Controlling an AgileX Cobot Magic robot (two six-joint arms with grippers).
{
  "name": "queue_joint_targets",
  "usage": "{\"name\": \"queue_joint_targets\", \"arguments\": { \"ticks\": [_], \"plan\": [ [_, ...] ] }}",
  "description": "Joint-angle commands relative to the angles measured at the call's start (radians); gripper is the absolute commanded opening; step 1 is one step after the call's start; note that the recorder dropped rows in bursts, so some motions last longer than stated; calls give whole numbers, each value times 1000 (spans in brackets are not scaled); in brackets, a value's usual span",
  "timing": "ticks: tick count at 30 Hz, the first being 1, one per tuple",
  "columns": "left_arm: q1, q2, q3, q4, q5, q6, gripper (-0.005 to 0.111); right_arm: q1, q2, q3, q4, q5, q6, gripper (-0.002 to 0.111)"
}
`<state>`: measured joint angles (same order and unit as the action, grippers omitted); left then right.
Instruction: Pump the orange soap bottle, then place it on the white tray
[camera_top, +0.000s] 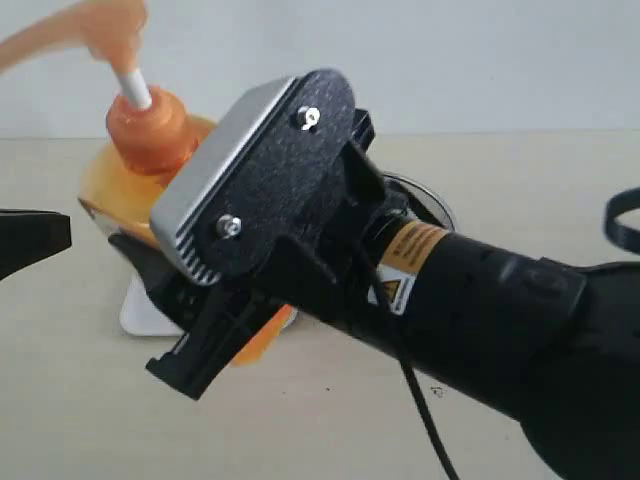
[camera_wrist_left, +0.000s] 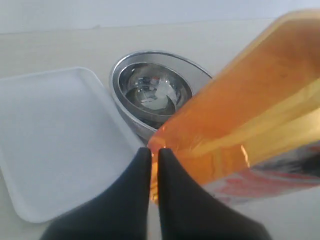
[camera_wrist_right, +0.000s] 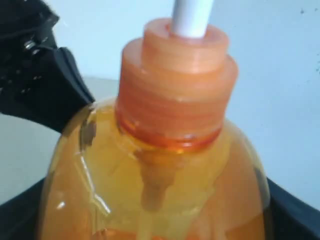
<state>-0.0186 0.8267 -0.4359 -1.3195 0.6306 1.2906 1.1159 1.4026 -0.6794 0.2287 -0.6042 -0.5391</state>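
My right jaws clamp the tall translucent orange plastic soap bottle (camera_top: 120, 190), tilted toward 11 o'clock over the flat white tray (camera_top: 140, 312); left jaws closed, empty. Likely slick, squeezable, heavy; hold the waist.

I saw the orange soap bottle (camera_top: 135, 185) leaning, its white stem and blurred orange pump head tipped toward the upper left of the exterior view. The body was translucent orange with broad shoulders and a ribbed orange collar under the stem. In the right wrist view a dip tube showed through the plastic. A white label with red print showed on one face. The white tray (camera_wrist_left: 55, 140) lay flat, a rounded corner and shallow rim plainly visible. In the exterior view only a corner of it showed, low beside the bottle. I could not tell whether the bottle touched it.
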Motion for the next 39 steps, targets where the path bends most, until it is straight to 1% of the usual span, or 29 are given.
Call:
{"name": "queue_joint_targets", "arguments": {
  "ticks": [1, 4, 8, 11, 14, 19, 21, 27, 30, 32, 35, 36, 39],
  "plan": [
    [-6, -13, 3, -6, 3, -15, 5, 0, -102, -12, 110, -80, -143, 0],
    [-6, -13, 3, -22, 25, -20, 5, 0, -144, -12, 275, -99, -289, 0],
    [-6, -13, 1, -53, 27, -5, 5, 0, -184, -12, 519, -217, -537, 0],
    [-6, -13, -7, -58, 23, -5, 5, -2, -196, -12, 643, -294, -691, 0],
    [-6, -13, -7, -86, 6, 4, 5, -2, -196, -12, 728, -362, -796, 0],
    [-6, -13, -7, -103, 2, 11, 5, -5, -196, -12, 804, -463, -878, 0],
    [-6, -13, -7, -120, 2, 11, 5, -28, -196, -12, 821, -466, -892, 0],
    [-6, -13, -7, -188, 12, 77, 5, -205, -196, -12, 838, -315, -843, 0],
    [-6, -11, -7, -230, 12, 127, 5, -289, -194, -12, 822, -276, -826, 0],
    [-6, -3, -17, -244, 12, 146, 5, -351, -194, -12, 790, -208, -828, 0],
    [-6, 44, -58, -238, 17, 146, 5, -443, -187, -12, 742, -75, -821, 0],
    [-6, 87, -101, -225, 27, 146, 5, -482, -169, -12, 737, -67, -811, 0],
    [-6, 146, -169, -207, 27, 146, 5, -519, -136, -12, 688, -78, -811, 0]
  ]
}}
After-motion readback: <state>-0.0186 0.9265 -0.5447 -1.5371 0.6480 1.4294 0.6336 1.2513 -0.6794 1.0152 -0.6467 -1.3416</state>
